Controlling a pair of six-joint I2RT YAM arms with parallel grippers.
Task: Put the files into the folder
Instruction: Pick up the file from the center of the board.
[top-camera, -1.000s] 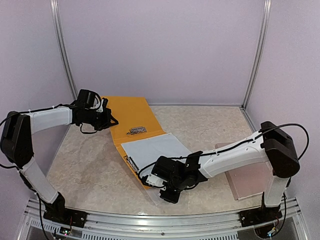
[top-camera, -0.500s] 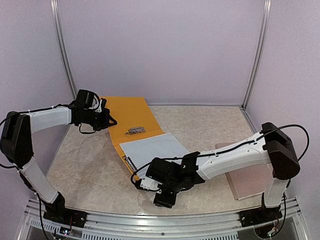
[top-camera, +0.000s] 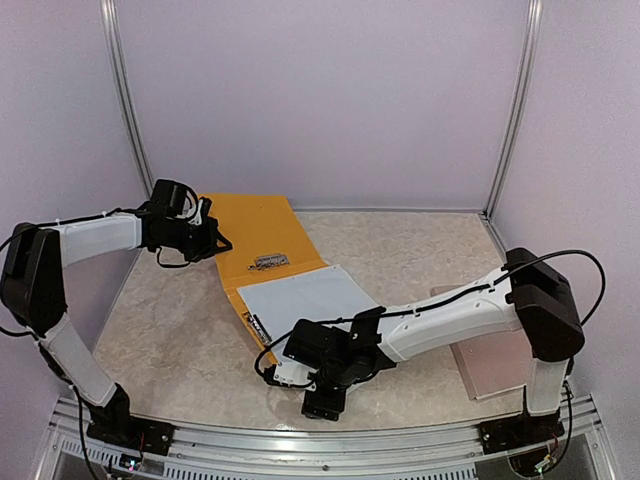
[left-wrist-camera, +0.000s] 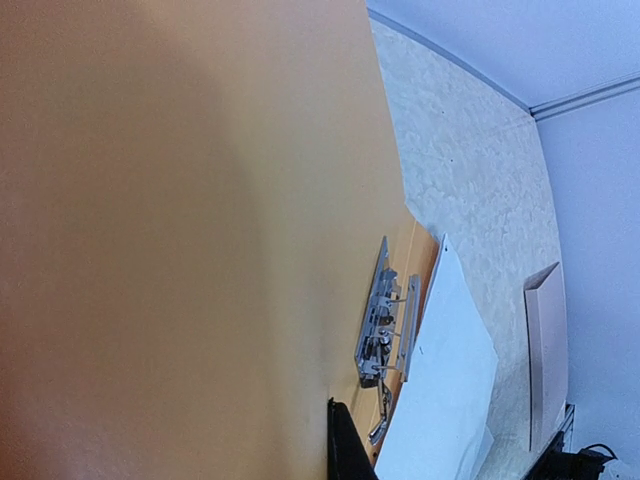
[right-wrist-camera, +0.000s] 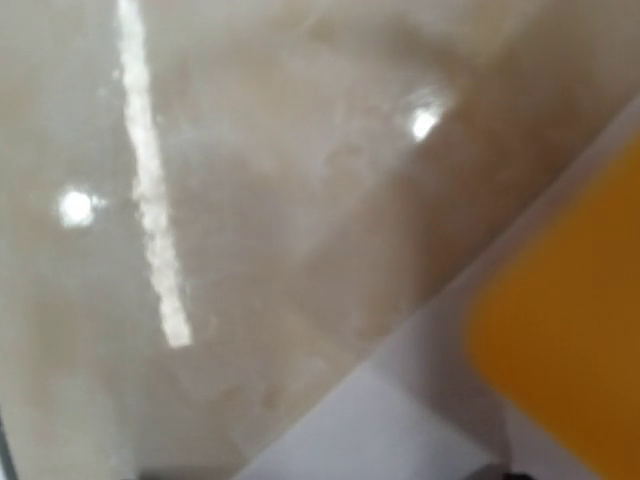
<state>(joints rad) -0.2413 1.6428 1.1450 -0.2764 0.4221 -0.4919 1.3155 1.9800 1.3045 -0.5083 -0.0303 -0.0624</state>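
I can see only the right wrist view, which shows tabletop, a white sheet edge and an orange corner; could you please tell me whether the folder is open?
Observer: Yes, the folder is open, and the left pincer is shut on the left edge of its far cover.
Operator: Thank you. Where are the files?
Observer: The files lie on the folder's near half, just below the metal clip.
Operator: Is anything else on the table?
Observer: A pinkish-brown board lies flat at the right, partly under the right arm.
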